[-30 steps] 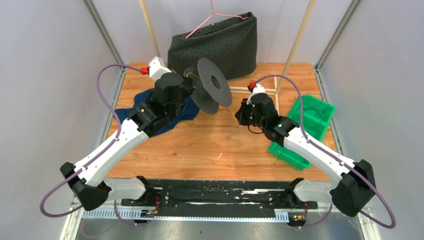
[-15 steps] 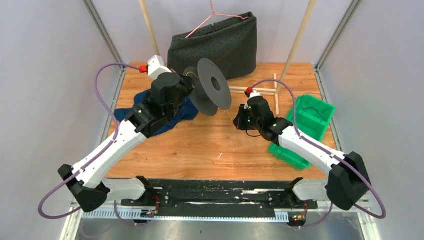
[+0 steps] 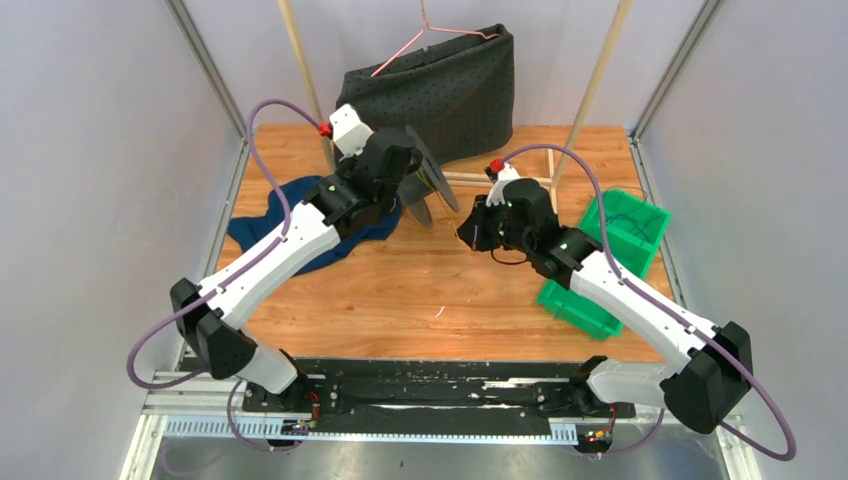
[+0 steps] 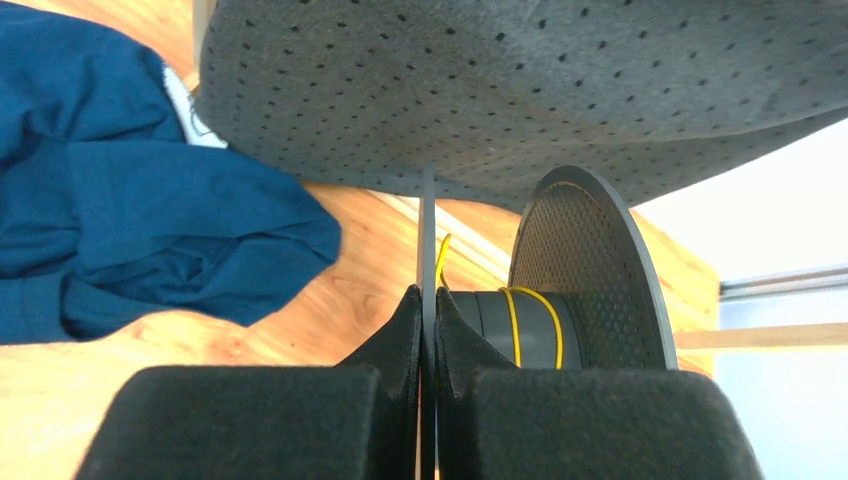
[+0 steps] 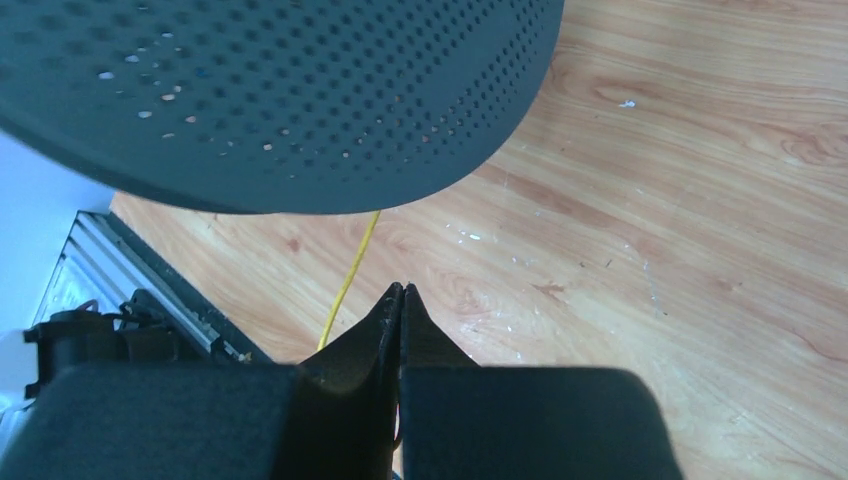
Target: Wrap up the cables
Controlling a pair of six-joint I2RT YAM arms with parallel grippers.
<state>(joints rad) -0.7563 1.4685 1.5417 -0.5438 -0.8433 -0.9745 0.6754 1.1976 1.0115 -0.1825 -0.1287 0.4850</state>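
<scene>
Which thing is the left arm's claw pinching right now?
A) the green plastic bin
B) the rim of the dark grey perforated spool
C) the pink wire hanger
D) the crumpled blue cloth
B: in the left wrist view, the left gripper has its fingers closed on the thin edge of one disc of the dark grey perforated spool.
</scene>
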